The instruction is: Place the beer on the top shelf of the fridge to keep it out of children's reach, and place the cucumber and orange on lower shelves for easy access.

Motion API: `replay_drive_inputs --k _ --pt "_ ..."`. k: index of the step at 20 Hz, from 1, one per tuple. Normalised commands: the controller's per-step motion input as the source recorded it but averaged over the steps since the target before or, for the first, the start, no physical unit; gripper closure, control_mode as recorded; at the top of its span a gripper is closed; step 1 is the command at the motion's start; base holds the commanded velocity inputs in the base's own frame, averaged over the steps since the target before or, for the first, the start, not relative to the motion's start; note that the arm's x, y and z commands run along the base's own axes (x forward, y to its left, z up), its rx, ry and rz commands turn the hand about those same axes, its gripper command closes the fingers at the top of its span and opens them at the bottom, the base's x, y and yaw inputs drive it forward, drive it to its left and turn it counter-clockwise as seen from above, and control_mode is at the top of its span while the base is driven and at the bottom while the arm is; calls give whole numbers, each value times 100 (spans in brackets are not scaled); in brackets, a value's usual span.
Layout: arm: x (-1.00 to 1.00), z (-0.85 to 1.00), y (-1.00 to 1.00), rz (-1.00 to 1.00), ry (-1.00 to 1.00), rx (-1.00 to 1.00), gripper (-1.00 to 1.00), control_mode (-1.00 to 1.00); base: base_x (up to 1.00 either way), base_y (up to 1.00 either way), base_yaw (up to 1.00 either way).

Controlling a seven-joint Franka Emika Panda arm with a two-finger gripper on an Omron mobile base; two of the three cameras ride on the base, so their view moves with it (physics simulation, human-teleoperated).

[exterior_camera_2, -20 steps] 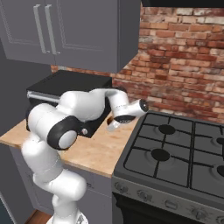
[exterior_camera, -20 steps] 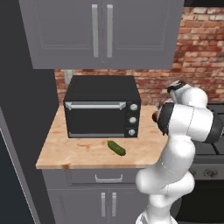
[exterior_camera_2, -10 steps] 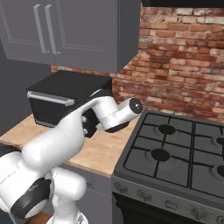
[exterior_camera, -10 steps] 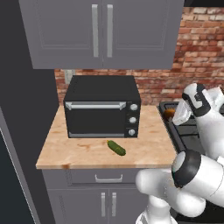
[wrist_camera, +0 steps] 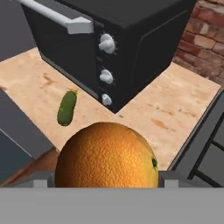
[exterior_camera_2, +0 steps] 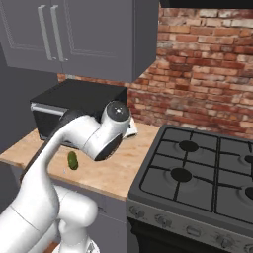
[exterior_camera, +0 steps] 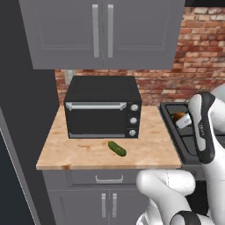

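Setting: wooden counter (exterior_camera: 88,151) under grey cabinets, brick wall behind
Orange (wrist_camera: 107,155): clasped in the gripper (wrist_camera: 105,181), carried above the counter edge beside the stove (exterior_camera_2: 197,173)
Cucumber (exterior_camera: 117,148): lying before the oven (exterior_camera: 103,107)
Risk: round fruit may roll free if the arm swings fast toward the fridge

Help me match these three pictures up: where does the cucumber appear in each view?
Left base view: the cucumber lies on the wooden counter, just in front of the black oven, low centre.
Right base view: left of centre, beside the white arm.
Hand view: left of centre, above the orange.
Shared landmark: the oven.
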Motion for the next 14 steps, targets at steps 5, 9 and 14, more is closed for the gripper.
replay_drive_inputs --k 5,9,14 --pt "-100 53 70 -22 10 0 100 -100 0 0 0" --pt "-100 69 79 -17 3 -1 100 -100 0 0 0" --pt "-98 76 38 -17 0 -5 100 -100 0 0 0"
